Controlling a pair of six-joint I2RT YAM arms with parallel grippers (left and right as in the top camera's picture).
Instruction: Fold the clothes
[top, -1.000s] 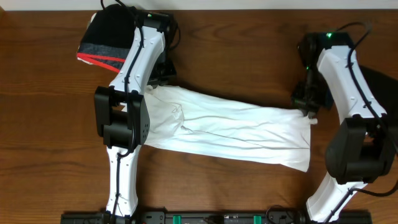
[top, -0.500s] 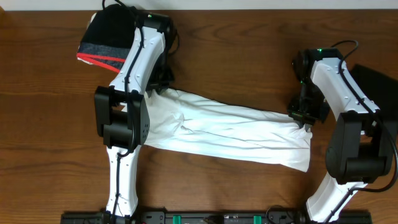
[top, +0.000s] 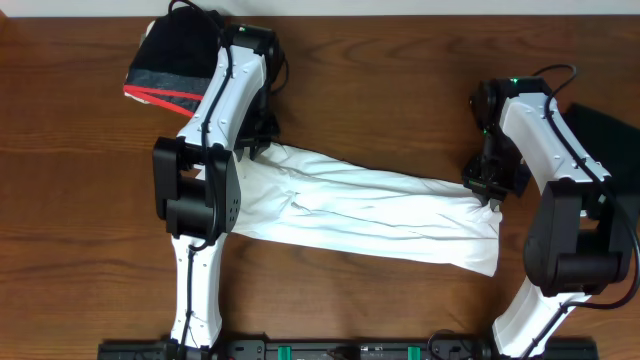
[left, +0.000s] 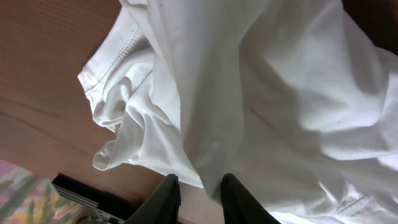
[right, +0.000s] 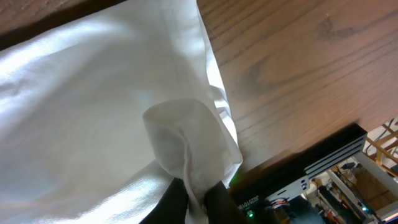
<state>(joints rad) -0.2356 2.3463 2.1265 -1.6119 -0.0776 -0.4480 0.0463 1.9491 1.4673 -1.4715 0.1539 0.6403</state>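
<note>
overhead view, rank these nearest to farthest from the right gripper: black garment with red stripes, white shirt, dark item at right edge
1. white shirt, mid-table, its corner pinched in the jaws of the right gripper.
2. dark item, at the right table edge.
3. black garment with red stripes, far top-left corner.

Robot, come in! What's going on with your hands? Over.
Left gripper open beside white shirt. Right gripper pinching its corner. Black garment lies aside.
</note>
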